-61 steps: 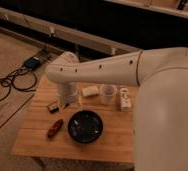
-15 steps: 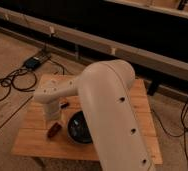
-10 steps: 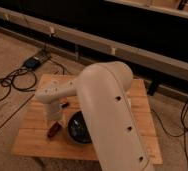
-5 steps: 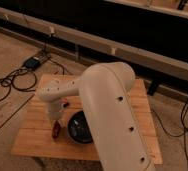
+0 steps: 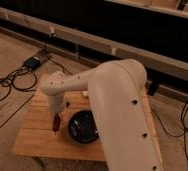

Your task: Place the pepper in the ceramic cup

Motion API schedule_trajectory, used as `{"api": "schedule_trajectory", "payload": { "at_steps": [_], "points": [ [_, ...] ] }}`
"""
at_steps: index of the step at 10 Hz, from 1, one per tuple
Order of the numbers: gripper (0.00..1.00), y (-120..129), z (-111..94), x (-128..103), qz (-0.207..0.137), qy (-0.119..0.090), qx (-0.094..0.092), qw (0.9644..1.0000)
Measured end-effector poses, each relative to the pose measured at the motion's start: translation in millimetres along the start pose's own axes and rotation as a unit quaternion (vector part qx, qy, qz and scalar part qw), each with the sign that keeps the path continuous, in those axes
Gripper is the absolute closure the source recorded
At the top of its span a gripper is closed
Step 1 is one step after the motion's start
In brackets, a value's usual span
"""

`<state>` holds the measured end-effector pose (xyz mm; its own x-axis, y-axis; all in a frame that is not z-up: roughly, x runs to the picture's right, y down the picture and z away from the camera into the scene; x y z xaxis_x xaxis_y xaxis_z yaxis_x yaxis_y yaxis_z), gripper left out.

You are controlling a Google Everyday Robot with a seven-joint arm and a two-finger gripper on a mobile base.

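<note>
The dark red pepper (image 5: pixel 56 124) hangs nearly upright over the left part of the wooden table (image 5: pixel 34 132). My gripper (image 5: pixel 56 118) reaches down from the white arm (image 5: pixel 112 95) and is shut on the pepper's top end. The pepper's tip is close above the table top, just left of the black bowl. The ceramic cup is hidden behind my arm.
A wide black bowl (image 5: pixel 83 127) sits at the table's middle, right of the pepper. A small pale object (image 5: pixel 85 93) peeks out at the table's back edge. Black cables (image 5: pixel 7 85) and a dark box (image 5: pixel 34 62) lie on the floor to the left.
The gripper has closed on the pepper, and the pepper has turned from lying slanted on the table to hanging nearly upright. The arm has shifted slightly to the right.
</note>
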<state>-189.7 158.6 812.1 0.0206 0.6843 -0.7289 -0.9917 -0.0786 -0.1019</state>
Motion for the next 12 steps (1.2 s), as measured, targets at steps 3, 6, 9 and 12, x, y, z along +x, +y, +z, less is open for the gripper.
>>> {"api": "schedule_trajectory", "payload": {
  "at_steps": [3, 6, 9, 12],
  "points": [
    [1.00, -21, -49, -21, -0.005, -0.040, -0.029, 0.9988],
    [1.00, -38, -85, -46, -0.050, -0.074, -0.053, 0.9946],
    [1.00, -60, -113, -78, -0.071, -0.103, -0.077, 0.9891],
    [1.00, -92, -126, -102, -0.027, -0.101, -0.108, 0.9886]
  ]
}}
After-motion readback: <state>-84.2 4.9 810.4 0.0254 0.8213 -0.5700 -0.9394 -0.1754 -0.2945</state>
